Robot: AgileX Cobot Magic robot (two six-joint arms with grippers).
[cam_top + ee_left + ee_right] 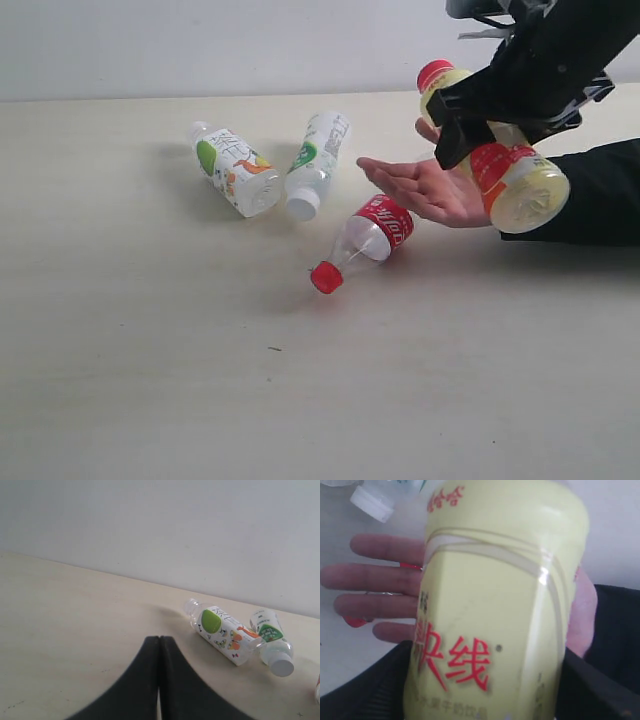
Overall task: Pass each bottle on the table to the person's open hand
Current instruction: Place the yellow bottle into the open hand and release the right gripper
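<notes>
The yellow bottle [525, 190] is clamped across its middle by the right gripper [488, 135], jaws spread wide around it, and is held tilted just above the open hand [430, 190]. The left gripper [160, 680] is seen pressed shut (nothing in it). On the pale wood-grain table [200, 380] three are seen lying: the butterfly-labelled bottle [235, 170], the green-labelled bottle [315, 160] just beside it, and the red-labelled bottle [375, 235] near the fingertips. Behind, a plain white wall [200, 50] is seen.
</notes>
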